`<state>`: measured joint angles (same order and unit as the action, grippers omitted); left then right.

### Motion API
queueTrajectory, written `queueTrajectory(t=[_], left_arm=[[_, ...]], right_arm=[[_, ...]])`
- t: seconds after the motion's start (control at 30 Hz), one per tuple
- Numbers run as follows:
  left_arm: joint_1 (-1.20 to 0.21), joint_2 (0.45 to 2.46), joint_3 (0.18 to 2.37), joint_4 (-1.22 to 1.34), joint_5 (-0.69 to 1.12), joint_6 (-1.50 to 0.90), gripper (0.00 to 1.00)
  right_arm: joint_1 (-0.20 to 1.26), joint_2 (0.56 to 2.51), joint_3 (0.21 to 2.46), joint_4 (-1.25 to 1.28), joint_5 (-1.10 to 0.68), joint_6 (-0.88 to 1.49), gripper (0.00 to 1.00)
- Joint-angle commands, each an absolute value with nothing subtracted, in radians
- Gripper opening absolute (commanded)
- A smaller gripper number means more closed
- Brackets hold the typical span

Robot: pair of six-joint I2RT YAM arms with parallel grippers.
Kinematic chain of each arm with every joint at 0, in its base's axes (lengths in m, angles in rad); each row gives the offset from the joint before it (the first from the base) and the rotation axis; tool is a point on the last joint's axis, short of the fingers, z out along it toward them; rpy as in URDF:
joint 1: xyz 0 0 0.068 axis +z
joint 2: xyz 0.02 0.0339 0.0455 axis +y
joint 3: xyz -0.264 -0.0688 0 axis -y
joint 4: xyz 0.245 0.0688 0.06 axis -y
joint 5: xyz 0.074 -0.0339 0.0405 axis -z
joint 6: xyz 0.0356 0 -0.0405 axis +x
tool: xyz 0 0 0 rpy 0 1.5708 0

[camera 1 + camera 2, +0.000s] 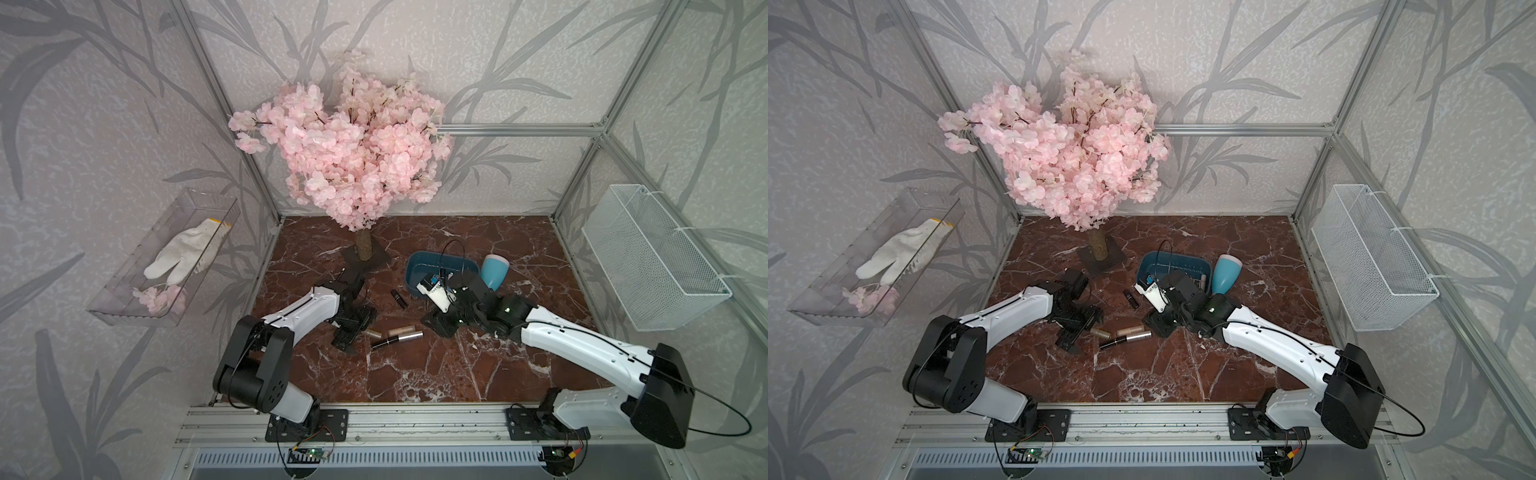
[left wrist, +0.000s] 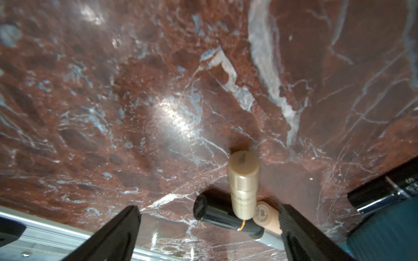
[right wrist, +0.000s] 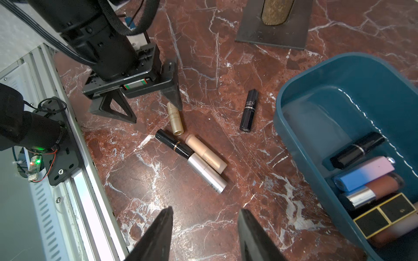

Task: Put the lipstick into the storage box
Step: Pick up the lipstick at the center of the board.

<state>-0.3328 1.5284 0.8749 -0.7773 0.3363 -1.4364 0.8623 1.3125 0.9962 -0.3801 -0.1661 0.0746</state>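
- Tabletop of dark red marble with white veins lies under both my grippers.
- My left gripper hangs low over it, jaws spread wide, with nothing in its hold.
- A gold lipstick lies flat between the left gripper's fingers, with one end right at a fingertip. I cannot tell whether they touch.
- Just past the gold one, away from the left gripper, a black-and-silver lipstick and a beige lipstick lie pressed side by side.
- My right gripper is partly open. Only bare marble shows between its jaws, and it grips nothing.
- Those three loose lipsticks lie ahead of the right gripper's fingertips, between my two grippers.
- A lone black lipstick lies by itself further ahead of the right gripper, between the other three and the box.
- The storage box, a dark teal tub with an open top, sits on the table just beside the right gripper.
- Inside the box, at the end nearer my right gripper, four items lie packed together: a black tube, a blue-to-pink tube, a brown tube with a silver cap and a black case edged in gold.
- A pale blue cup lies on its side against the box, on the side away from the left gripper.
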Motion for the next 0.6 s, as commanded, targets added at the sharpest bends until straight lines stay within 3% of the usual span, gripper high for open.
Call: queueTrajectory(t=[0.0, 0.23, 0.57], left_arm=[[-0.336, 1.562, 0.877, -0.753, 0.300, -1.478, 0.96], [-0.338, 1.630, 0.907, -0.720, 0.287, -1.485, 0.88], [-0.347, 1.693, 0.934, -0.689, 0.273, -1.497, 0.68]], right_arm=[[0.866, 1.285, 0.986, -0.338, -0.177, 0.084, 0.51], [0.867, 1.276, 0.997, -0.348, -0.164, 0.084, 0.51], [0.865, 1.270, 0.991, -0.344, -0.161, 0.087, 0.51]])
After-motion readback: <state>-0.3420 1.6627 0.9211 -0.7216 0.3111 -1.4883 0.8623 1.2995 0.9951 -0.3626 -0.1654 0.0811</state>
